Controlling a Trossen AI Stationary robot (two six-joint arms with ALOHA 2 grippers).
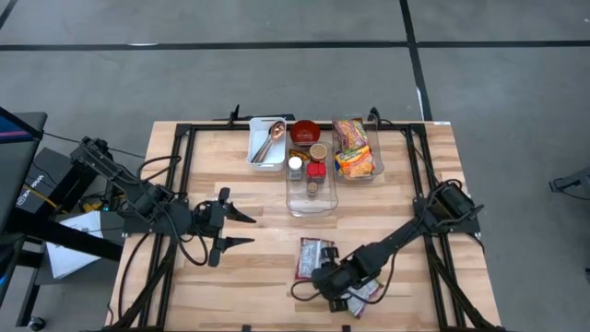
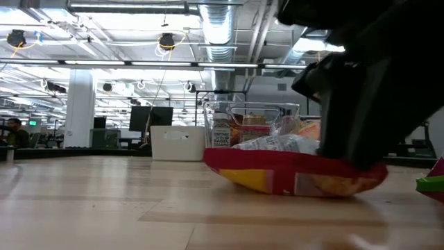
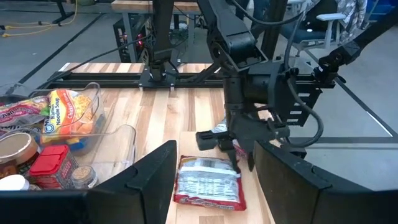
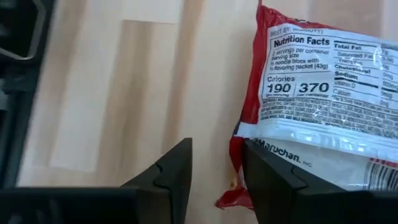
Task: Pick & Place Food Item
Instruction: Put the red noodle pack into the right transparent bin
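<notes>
Beside the noodle packet [image 4: 323, 93], right claw [image 4: 217, 171] part-open, empty.

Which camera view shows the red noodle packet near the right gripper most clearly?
The right wrist view: the noodle packet fills its right side, label readable, beside the right gripper. The left wrist view shows the whole packet farther off. The high view shows it small. The low view shows only its edge.
</notes>
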